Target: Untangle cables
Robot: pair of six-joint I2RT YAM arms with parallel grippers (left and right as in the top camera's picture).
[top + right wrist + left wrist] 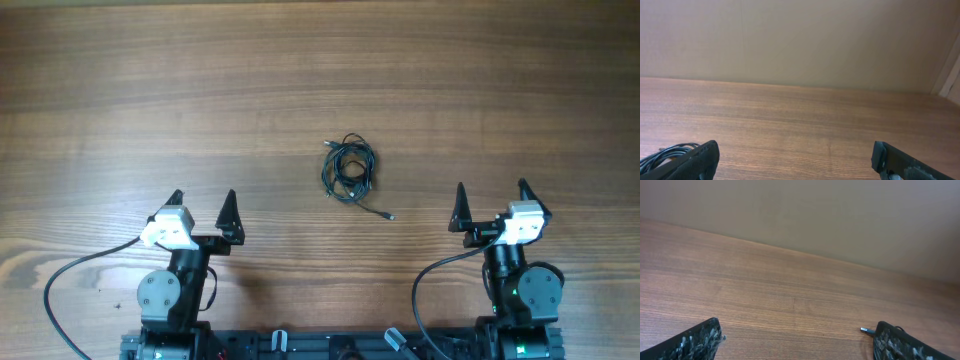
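Left gripper (203, 195) and right gripper (490, 186) stand wide, empty; tangled cables (348, 168) lie between, slightly ahead of them, on the tabletop (300, 80).

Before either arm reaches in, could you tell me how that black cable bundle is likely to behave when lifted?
The cables lie in thin, loose loops, so they will probably droop rather than hold shape. Being so thin, they are likely light. The stray plug end would probably trail behind.
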